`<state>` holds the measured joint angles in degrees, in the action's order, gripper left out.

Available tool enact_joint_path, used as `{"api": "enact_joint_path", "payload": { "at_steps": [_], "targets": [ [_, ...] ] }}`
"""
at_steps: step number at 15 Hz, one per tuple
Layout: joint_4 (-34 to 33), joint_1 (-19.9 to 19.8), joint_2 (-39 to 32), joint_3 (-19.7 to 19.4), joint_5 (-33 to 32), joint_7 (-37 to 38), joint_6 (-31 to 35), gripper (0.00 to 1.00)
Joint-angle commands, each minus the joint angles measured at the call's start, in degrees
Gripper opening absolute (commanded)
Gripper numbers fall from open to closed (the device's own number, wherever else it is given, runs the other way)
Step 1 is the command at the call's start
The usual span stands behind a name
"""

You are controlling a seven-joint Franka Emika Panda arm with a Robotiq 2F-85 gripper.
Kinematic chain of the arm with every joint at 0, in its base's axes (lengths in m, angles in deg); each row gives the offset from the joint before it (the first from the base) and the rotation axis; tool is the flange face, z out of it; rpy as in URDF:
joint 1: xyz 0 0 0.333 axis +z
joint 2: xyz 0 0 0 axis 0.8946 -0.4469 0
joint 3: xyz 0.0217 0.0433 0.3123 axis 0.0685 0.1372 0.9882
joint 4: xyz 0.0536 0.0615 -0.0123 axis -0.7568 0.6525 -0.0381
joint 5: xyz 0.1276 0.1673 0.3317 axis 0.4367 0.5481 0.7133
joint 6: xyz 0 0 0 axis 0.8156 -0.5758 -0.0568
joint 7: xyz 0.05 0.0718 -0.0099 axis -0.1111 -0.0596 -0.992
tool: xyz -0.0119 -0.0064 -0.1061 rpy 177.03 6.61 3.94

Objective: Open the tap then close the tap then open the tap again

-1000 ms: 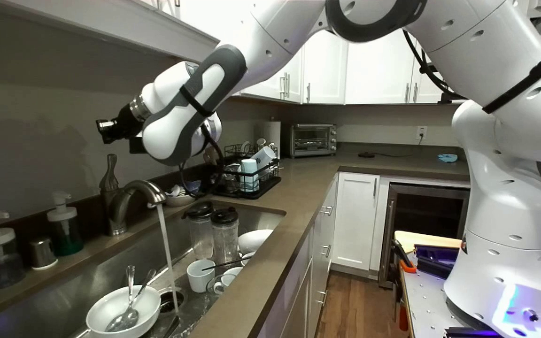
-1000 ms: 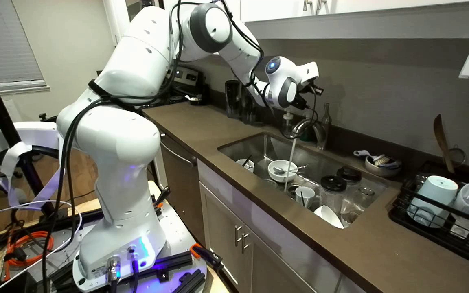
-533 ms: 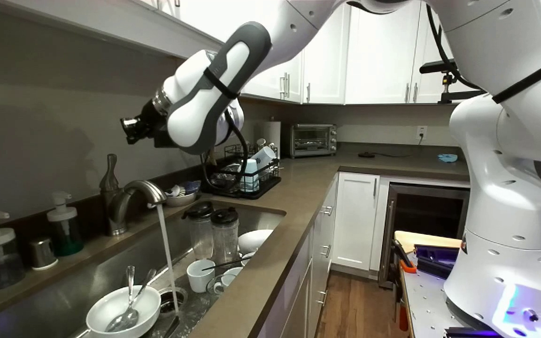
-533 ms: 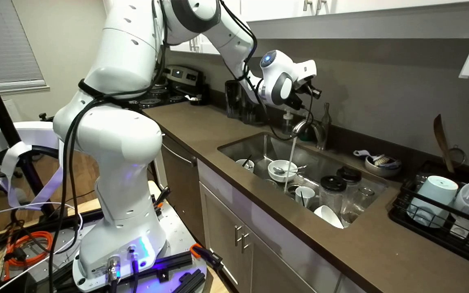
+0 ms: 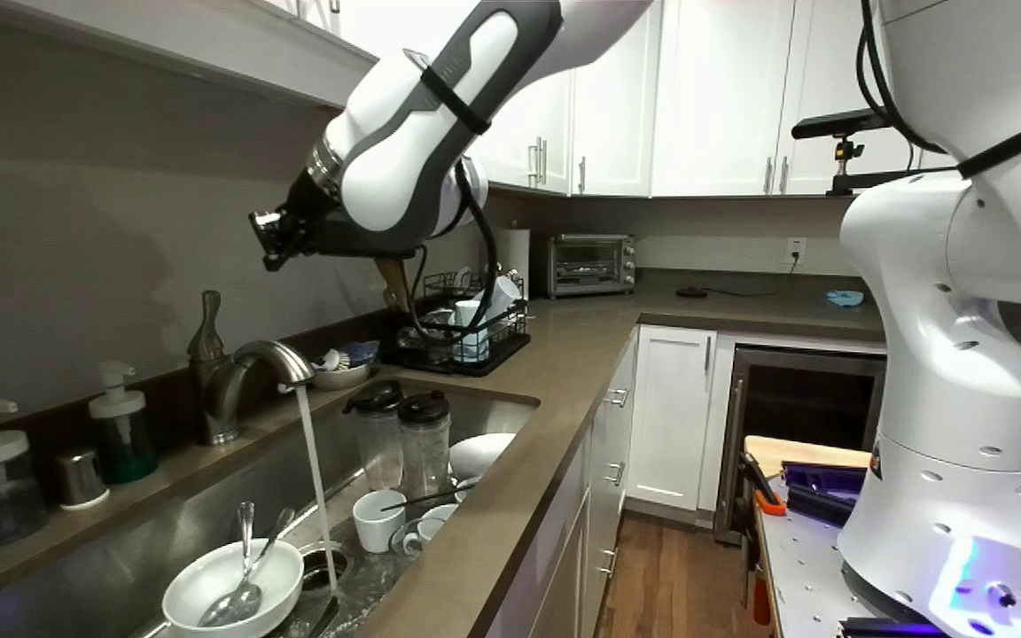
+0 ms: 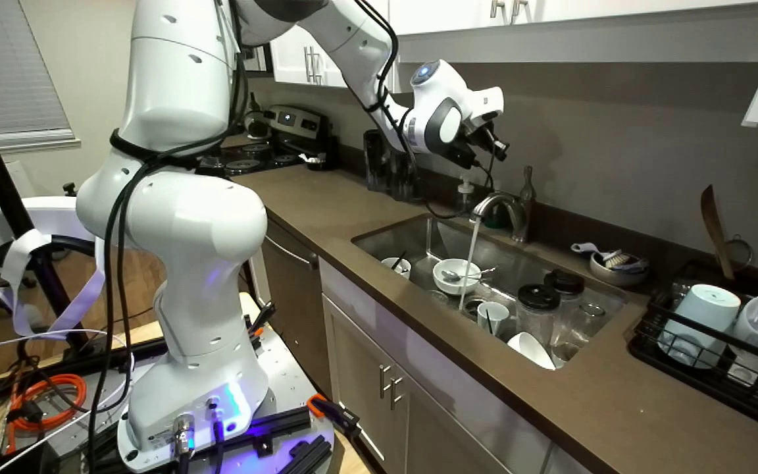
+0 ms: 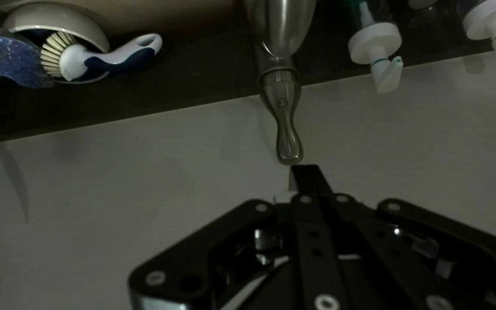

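Note:
The tap [image 5: 231, 390] is brushed metal with an arched spout, and also shows in an exterior view [image 6: 517, 214] and in the wrist view [image 7: 280, 26]. Its slim lever [image 5: 206, 332] points up. A stream of water [image 5: 314, 470] runs from the spout into the sink. My gripper [image 5: 264, 241] is above the tap, apart from the lever, with nothing in its jaws. In the wrist view its fingertips [image 7: 306, 176] are together, and the lever's tip [image 7: 290, 153] shows just beyond them. No part of the lever is gripped.
The sink [image 6: 428, 227] holds a white bowl with spoons [image 5: 236, 585], mugs and lidded jars. Soap pumps [image 5: 118, 425] stand beside the tap. A bowl with a brush [image 7: 65, 21] is on its other side. A black dish rack [image 6: 695, 368] stands further along; cabinets [image 6: 550, 13] hang above.
The arm has drawn back, carrying my gripper away from the wall and the lever toward the robot's base. The gripper tilts further down. The water keeps running; the tap looks unchanged.

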<state>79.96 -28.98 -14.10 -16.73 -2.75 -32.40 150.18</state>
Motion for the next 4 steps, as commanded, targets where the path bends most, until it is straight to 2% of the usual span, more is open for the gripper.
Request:
{"api": "enact_joint_path", "payload": {
  "at_steps": [1, 4],
  "targets": [
    [4.3, 7.8, 4.2, -8.1, -1.0, -0.9, -4.0, 0.00],
    [5.8, 15.1, 4.7, -15.8, -1.5, -0.1, -5.8, 0.00]
  ]
}}
